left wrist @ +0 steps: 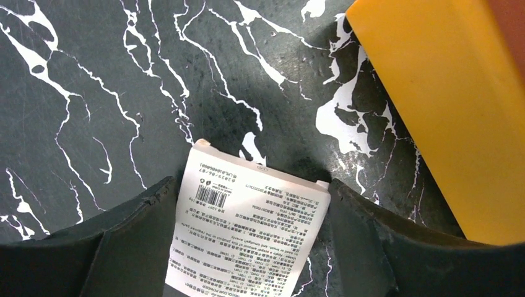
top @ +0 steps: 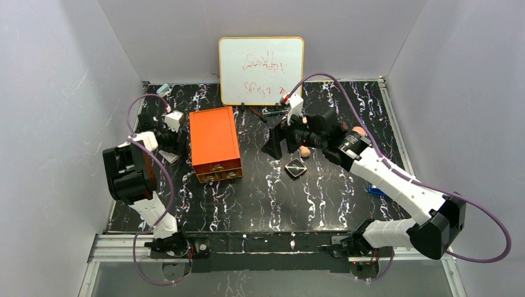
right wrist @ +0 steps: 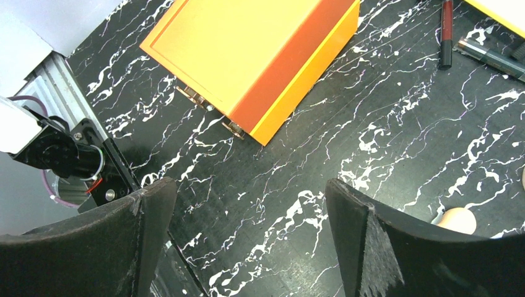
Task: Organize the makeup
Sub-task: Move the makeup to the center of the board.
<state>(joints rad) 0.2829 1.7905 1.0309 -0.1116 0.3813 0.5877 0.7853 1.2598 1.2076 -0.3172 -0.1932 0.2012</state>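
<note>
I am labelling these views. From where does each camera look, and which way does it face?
Top external: above and behind the arms, looking down at the table; both arms show.
Left wrist: on the left arm, facing down at a white labelled packet between its own jaws.
Right wrist: on the right arm, facing across the table toward the left arm's base; its own jaws show, wide apart.
Shared: all three show the orange box.

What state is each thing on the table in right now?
Left hand: fingers either side of flat-lying white packet, grip unclear.
Right hand: open, empty.
Orange box: drawers shut.
Black compact: closed, lying flat.
Whiteboard: upright, scribbled on.
</note>
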